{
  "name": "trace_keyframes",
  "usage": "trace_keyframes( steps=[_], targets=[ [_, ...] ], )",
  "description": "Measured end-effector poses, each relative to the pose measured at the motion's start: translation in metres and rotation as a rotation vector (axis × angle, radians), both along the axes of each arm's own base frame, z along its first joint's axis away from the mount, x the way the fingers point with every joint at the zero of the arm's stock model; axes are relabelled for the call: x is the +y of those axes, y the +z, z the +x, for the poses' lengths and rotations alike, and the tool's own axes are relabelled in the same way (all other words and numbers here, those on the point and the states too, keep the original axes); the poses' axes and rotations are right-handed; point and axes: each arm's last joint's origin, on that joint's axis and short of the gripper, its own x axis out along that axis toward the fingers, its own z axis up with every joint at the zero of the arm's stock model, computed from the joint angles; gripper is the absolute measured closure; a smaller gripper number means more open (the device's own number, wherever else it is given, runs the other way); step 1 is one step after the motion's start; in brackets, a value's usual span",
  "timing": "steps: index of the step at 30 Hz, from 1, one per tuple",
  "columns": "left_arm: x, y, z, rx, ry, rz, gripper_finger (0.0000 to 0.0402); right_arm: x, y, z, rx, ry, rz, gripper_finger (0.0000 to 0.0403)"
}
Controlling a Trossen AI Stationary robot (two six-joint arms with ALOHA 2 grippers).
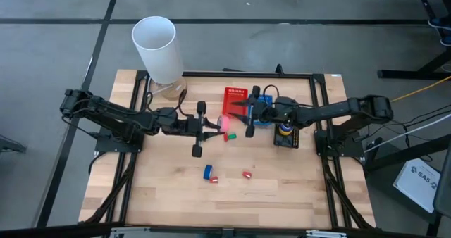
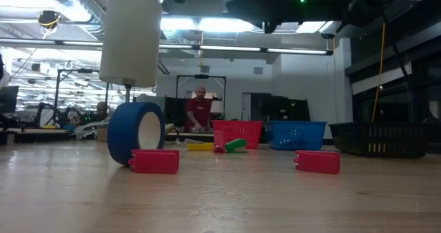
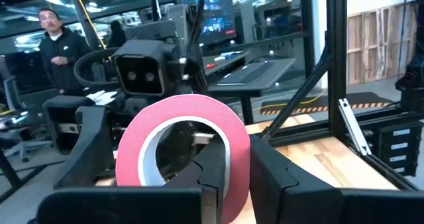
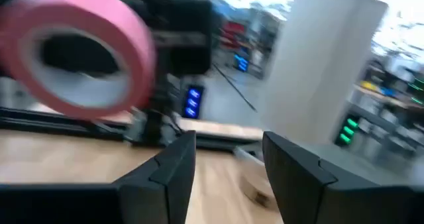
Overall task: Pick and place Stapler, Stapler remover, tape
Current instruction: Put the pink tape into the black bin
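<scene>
Tape [image 3: 182, 154], light and stiff, sits pinched through its ring wall by the left gripper [image 3: 235, 168]; the right gripper [image 4: 228, 161] is spread.

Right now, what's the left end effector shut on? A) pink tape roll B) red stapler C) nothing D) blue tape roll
A: in the left wrist view the left end effector pinches the wall of the pink ring-shaped tape roll; the blue tape roll lies on the wooden table.
</scene>
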Motion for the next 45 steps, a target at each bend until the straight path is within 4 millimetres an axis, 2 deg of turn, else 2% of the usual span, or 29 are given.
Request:
trace_keyframes(
  steps=[7,12,17,26,35,39,45],
  targets=[
    [0.000,-0.001,0.000,0.005,-0.006,-0.009,0.0360,0.005,0.000,0.005,-0.092,0.156,-0.014,0.0226],
    [0.001,0.000,0.000,0.004,-0.003,-0.013,0.0364,0.005,0.004,0.005,-0.128,0.169,-0.020,0.0226],
    [0.008,0.000,0.001,0.006,-0.015,-0.034,0.0358,0.009,0.006,0.004,-0.155,0.252,-0.055,0.0226],
    [0.012,0.000,0.002,-0.007,-0.079,-0.043,0.0359,0.018,0.013,0.007,-0.168,0.260,-0.106,0.0226],
    [0.011,-0.002,0.008,-0.046,-0.108,-0.053,0.0361,0.019,0.019,0.011,-0.169,0.262,-0.109,0.0227],
    [0.011,-0.003,0.009,-0.042,-0.108,-0.054,0.0351,0.019,0.019,0.011,-0.162,0.263,-0.108,0.0256],
    [0.011,-0.005,0.009,-0.027,-0.101,-0.062,0.0347,0.018,0.016,0.011,-0.135,0.253,-0.108,0.0353]
  ],
)
